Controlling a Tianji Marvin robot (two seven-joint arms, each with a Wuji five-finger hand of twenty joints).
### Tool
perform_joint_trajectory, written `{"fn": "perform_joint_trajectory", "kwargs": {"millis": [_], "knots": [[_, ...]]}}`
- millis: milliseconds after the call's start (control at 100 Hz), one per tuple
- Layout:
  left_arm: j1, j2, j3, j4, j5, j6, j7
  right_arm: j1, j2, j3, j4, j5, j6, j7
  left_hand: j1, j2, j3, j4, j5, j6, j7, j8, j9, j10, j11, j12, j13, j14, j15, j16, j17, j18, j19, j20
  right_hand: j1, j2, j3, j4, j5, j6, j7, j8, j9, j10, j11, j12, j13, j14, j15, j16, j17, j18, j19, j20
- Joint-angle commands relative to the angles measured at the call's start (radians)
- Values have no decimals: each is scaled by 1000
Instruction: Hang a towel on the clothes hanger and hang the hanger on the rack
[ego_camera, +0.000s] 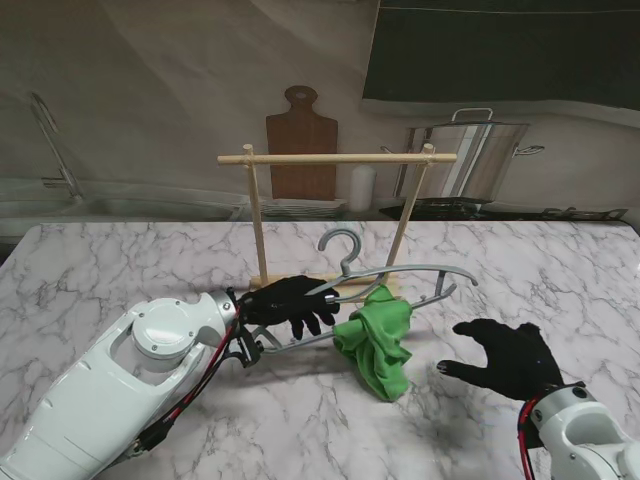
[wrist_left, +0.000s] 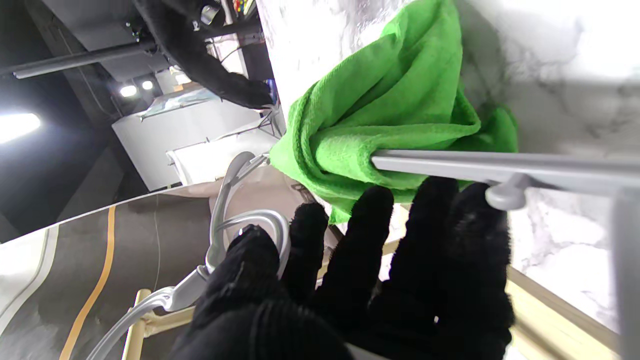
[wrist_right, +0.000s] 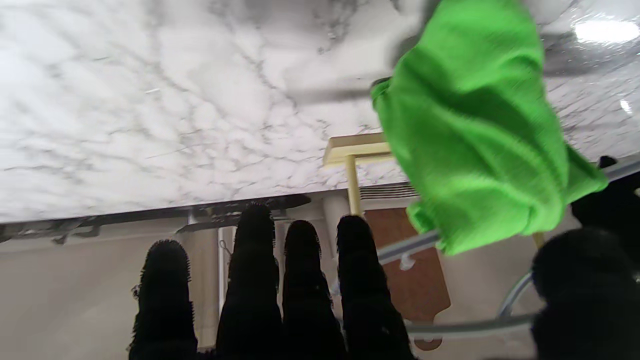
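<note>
A grey clothes hanger is held above the table in front of the wooden rack, its hook pointing up. My left hand is shut on the hanger's left end. A green towel is draped over the hanger's lower bar and hangs bunched down to the table. In the left wrist view the towel wraps the bar beyond my black fingers. My right hand hovers open to the right of the towel, fingers spread, apart from it. The right wrist view shows the towel beyond the fingers.
The rack's flat base rests on the marble table behind the hanger. A wooden cutting board, a white cylinder and a steel pot stand on the counter beyond. A faucet is at far left.
</note>
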Motion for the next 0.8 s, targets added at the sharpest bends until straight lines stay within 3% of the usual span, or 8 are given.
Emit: {"fn": "perform_joint_trajectory", "kwargs": {"millis": [0, 110, 210, 320, 390, 500, 610, 790], "knots": [[4, 9, 0, -6, -5, -5, -23, -37, 2, 26, -29, -4, 9, -1, 80, 57, 22, 10, 26, -51, 4, 22, 30, -12, 6, 8, 19, 25, 9, 13, 12, -10, -279, 1, 33, 43, -31, 20, 48, -43, 21, 25, 26, -6, 11, 8, -1, 17, -23, -2, -2, -18, 11, 22], [5, 21, -3, -14, 14, -9, -55, -82, -7, 77, -63, 6, -3, -20, 80, 57, 22, 10, 27, -49, 3, 24, 30, -13, 6, 9, 20, 26, 10, 14, 12, -10, -278, 1, 90, 56, -64, 30, 110, -90, 65, 67, 65, -2, 5, 20, 2, 22, -31, -5, 0, -23, 3, 28], [7, 32, -8, -24, 48, -18, -80, -93, -21, 86, -57, 14, -19, -133, 80, 57, 22, 11, 27, -49, 3, 25, 30, -15, 6, 9, 20, 23, 9, 14, 11, -10, -278, 1, 125, 28, -69, 34, 157, -114, 92, 89, 104, -5, 18, 33, 18, 21, -26, -3, 11, -22, 8, 34], [12, 44, -16, -38, 86, -32, -102, -71, -34, 72, -21, 19, -52, -263, 80, 57, 22, 10, 27, -50, 3, 26, 29, -15, 6, 9, 20, 24, 8, 14, 11, -10, -279, 1, 148, -14, -68, 36, 142, -123, 90, 97, 115, -11, 28, 46, 23, 18, -26, -4, 15, -17, 8, 36], [15, 50, -19, -47, 115, -43, -111, -38, -37, 59, 9, 27, -96, -310, 80, 58, 23, 11, 28, -50, 3, 26, 29, -16, 6, 9, 20, 21, 8, 14, 9, -12, -280, 1, 171, -57, -59, 34, 75, -200, 82, 113, 101, -24, 37, 58, 21, 14, -29, -8, 14, -15, 0, 37], [21, 58, -23, -66, 156, -64, -115, -4, -25, 55, 12, 26, -131, -240, 78, 53, 21, 10, 32, -55, 4, 26, 31, -20, 7, 9, 23, 17, 9, 15, 12, -16, -278, 1, 172, -97, -34, 34, -87, -259, 82, 174, 11, -47, 35, 64, -36, 4, -53, -25, -3, -25, -24, 40], [34, 60, -30, -89, 193, -92, -102, 63, -13, 17, 38, 14, -140, -190, 77, 50, 22, 11, 36, -56, 4, 24, 32, -24, 7, 10, 26, 14, 9, 15, 15, -19, -278, 1, 146, -138, -2, 31, -156, -289, 66, 202, -44, -61, 44, 62, -72, -5, -71, -40, -17, -32, -47, 42], [37, 69, -33, -110, 246, -121, -110, 157, -3, -64, 82, 59, -150, -150, 73, 48, 22, 10, 39, -62, 6, 22, 35, -29, 8, 10, 32, 7, 8, 15, 20, -27, -279, -1, 124, -173, 35, 18, -254, -357, -48, 148, -91, -75, 43, 45, -102, -12, -78, -51, -38, -44, -77, 50]]}}
